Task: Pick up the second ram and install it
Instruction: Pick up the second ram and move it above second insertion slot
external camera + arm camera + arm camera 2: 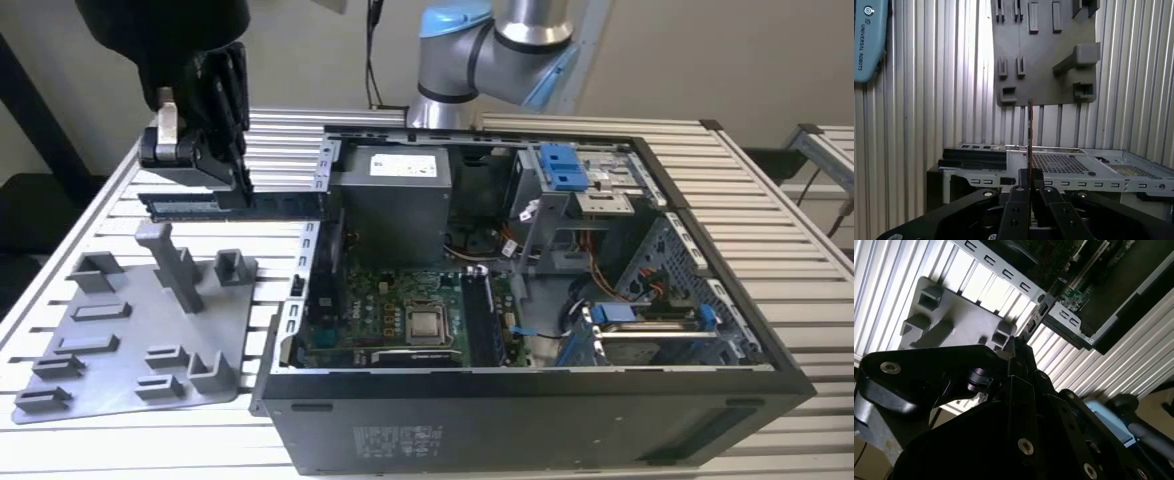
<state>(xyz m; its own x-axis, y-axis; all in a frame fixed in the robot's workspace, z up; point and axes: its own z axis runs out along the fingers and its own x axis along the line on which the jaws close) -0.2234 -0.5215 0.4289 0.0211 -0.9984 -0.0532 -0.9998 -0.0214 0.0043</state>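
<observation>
The second ram, a long thin dark board, hangs level above the slatted table, between the grey tray and the open computer case. My gripper is shut on it from above, near its middle, and one end reaches the case's wall. In the first wrist view the ram shows edge-on as a thin line rising from my shut fingers. In the second wrist view the ram sticks out past my fingertips towards the case edge.
The grey plastic tray with upright posts lies at the exterior view's left. The open computer case holds a grey power-supply box, a motherboard and cables. The arm's base stands behind the case.
</observation>
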